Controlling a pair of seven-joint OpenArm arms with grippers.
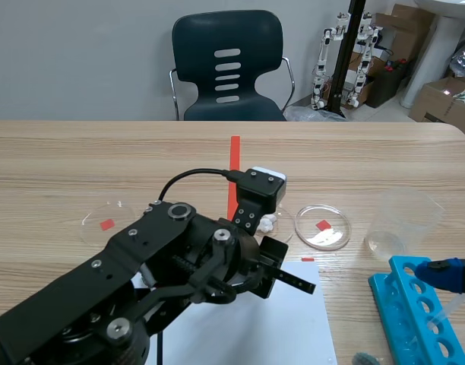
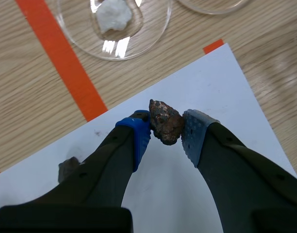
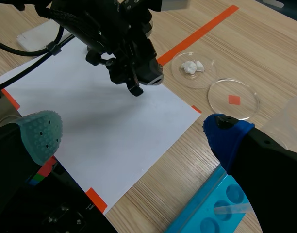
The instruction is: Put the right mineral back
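The wooden table (image 1: 65, 152) carries a white sheet of paper (image 2: 221, 82), which lies directly under the left gripper (image 2: 165, 133). The left arm (image 1: 141, 266) fills the lower scene view and blocks its own fingertips there, so only its wrist camera shows the grip.

The right gripper (image 3: 134, 138) stands wide open with nothing between its pads. A blue tube rack (image 3: 211, 204) sits just below its blue-padded finger and is cut off by the frame. A clear cup (image 1: 403, 220) shows fully only in the scene view.

Ahead of the left gripper, past the paper's edge, is a glass dish (image 2: 153, 34) holding a white mineral (image 2: 113, 14). Just beside it is a second dish (image 3: 250, 104) with only a red mark under it. A third dish (image 1: 103, 220) appears in the scene view alone.

The rock (image 2: 165, 121) is pinched between the left gripper's two pads, held over the paper. It is small, lumpy and dark brown, with rusty and greyish flecks, and narrows toward its far end. From the right wrist camera it is only a dark tip, too small to make out.
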